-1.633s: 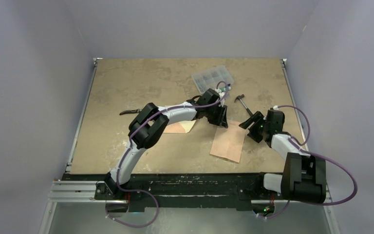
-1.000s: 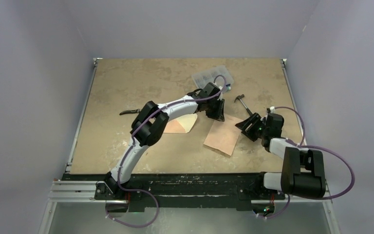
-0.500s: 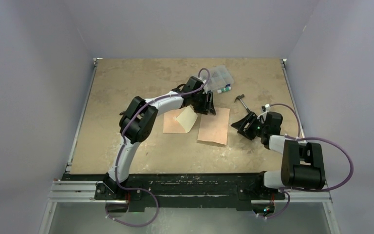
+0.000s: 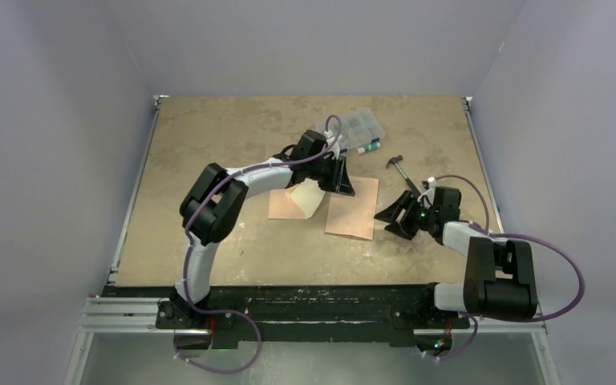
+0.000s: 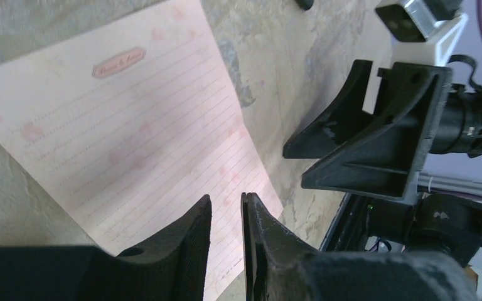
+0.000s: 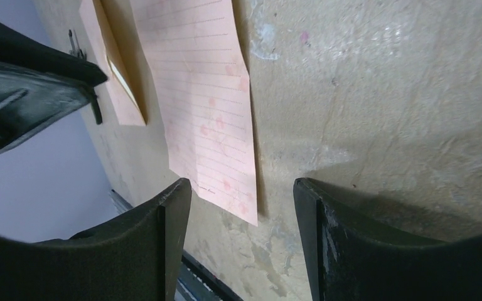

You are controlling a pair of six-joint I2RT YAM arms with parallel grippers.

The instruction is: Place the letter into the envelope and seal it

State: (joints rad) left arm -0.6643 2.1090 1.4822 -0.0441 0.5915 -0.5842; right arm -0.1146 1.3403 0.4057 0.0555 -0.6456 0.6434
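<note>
The left tool (image 5: 226,200) is hanging over the letter (image 5: 132,125), jaws a slit apart and empty, while the right tool (image 6: 241,186) is gaping wide beside it.

Overhead view; both low wrist views across the letter (image 5: 132,125).

Letter (image 4: 353,208) lies hemmed between envelope (image 4: 289,207) and right hand (image 4: 387,223) (near edge free).
</note>
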